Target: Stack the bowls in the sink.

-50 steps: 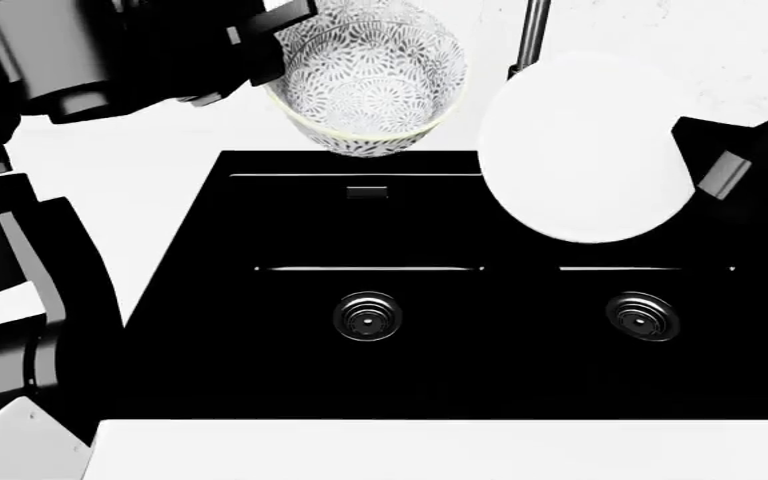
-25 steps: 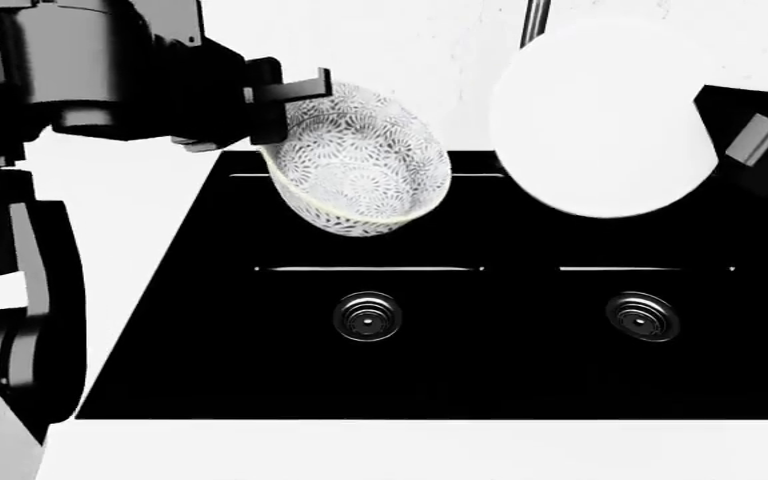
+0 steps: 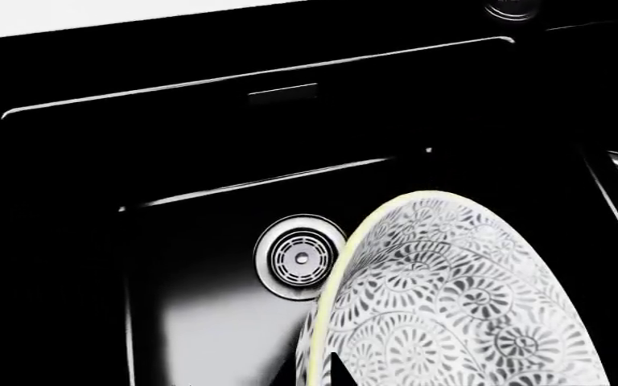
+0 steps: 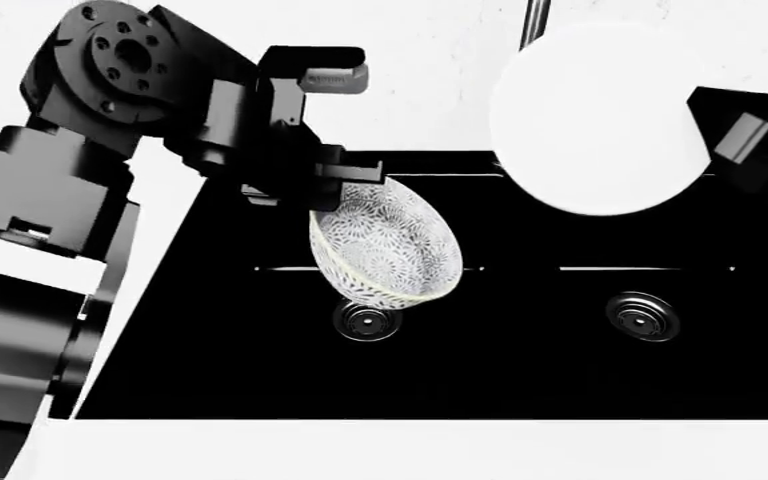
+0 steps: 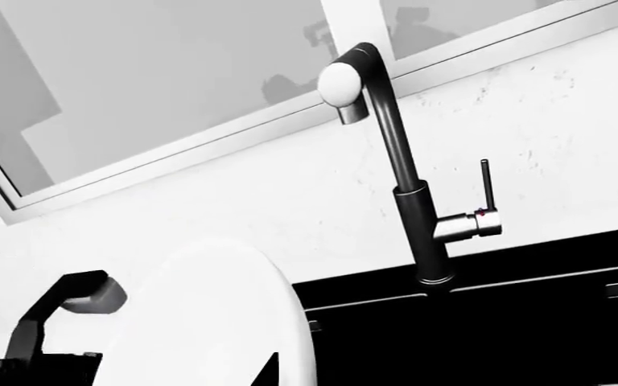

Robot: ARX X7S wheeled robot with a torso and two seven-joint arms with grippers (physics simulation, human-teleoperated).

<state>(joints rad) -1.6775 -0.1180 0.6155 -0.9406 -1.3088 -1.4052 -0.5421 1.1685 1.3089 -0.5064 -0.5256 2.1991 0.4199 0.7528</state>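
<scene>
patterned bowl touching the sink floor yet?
Cannot tell. In the head view the patterned bowl, tilted in the left gripper, overlaps the left drain; the left wrist view shows the sink beyond, but no plain gap.

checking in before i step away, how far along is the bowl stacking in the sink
Done: both bowls are picked up. In hand: the left gripper holds the patterned bowl tilted over the left drain of the sink, not set down. The right gripper holds the plain white bowl up near the faucet. Left: place one bowl in the basin, then nest the other in it.
</scene>
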